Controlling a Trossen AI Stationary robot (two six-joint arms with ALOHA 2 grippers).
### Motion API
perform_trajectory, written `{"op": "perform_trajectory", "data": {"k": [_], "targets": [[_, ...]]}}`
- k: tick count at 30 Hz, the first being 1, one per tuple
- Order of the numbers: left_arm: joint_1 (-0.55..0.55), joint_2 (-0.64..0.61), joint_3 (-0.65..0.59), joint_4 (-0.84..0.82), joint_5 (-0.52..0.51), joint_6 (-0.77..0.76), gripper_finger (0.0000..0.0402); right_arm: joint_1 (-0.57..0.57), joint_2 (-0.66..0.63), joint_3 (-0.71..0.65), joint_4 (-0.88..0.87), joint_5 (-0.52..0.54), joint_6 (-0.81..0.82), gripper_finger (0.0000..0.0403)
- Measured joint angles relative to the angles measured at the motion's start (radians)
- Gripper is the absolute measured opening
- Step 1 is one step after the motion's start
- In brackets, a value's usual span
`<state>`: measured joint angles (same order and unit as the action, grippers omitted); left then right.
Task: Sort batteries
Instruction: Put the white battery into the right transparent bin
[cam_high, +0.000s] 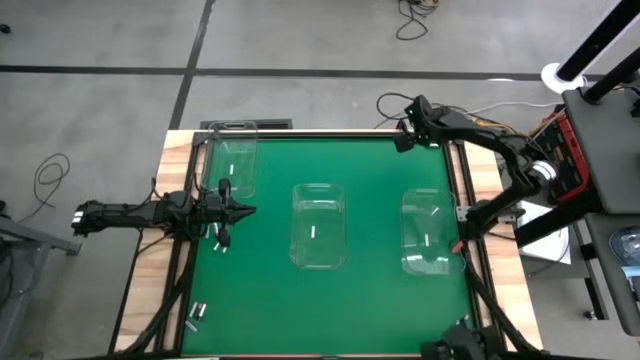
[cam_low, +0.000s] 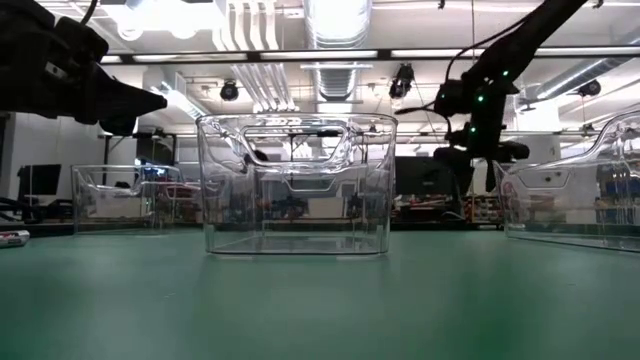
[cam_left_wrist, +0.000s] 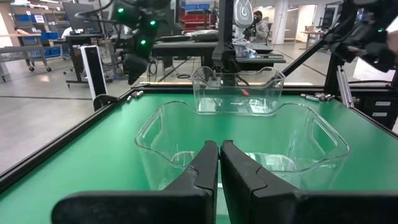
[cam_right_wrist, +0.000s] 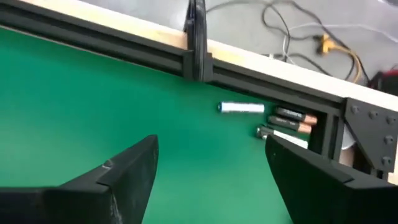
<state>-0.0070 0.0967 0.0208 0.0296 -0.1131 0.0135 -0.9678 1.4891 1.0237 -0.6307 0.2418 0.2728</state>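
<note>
The right gripper (cam_right_wrist: 208, 168), two dark wedge-shaped fingers spread wide with nothing between them, hangs over the far right corner of the green felt-like table mat (cam_high: 370, 290). Just ahead of it lie four small batteries against the black metal frame rail (cam_right_wrist: 112, 43): a glossy silvery-white cylinder (cam_right_wrist: 241, 108) on its side, and a copper-topped dark pair (cam_right_wrist: 292, 120) tucked in the corner beside a black-and-white one. The step in hand looks like the reach for a pick. The next move calls for lowering over the silvery one, which lies apart from the rail and the pair, and setting the fingers across its round body so it cannot roll away.

The left gripper (cam_left_wrist: 219, 163), fingers pressed together and seemingly empty, hovers at the left edge facing the middle clear rigid plastic bin (cam_high: 319, 225), a rounded rectangular tub with cut-out handles. More loose batteries (cam_high: 196, 314) lie at the near left edge. A pale sliver in the middle bin (cam_high: 312, 231) may be a sorted battery, though it is too small to be sure.
</note>
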Motion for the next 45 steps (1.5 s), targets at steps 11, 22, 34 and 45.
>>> {"op": "perform_trajectory", "data": {"k": [11, 22, 34, 45], "targets": [[0.0, 0.0, 0.0, 0.0, 0.0, 0.0, 0.0, -0.127, 0.201, 0.12, -0.015, -0.093, -0.013, 0.0322], [0.0, 0.0, 0.0, 0.0, 0.0, 0.0, 0.0, -0.165, 0.226, 0.082, 0.045, -0.141, -0.011, 0.0309], [0.0, 0.0, 0.0, 0.0, 0.0, 0.0, 0.0, -0.165, 0.232, 0.059, 0.096, -0.134, 0.013, 0.0309], [0.0, 0.0, 0.0, 0.0, 0.0, 0.0, 0.0, -0.163, 0.267, 0.058, 0.095, -0.085, -0.007, 0.0308]]}}
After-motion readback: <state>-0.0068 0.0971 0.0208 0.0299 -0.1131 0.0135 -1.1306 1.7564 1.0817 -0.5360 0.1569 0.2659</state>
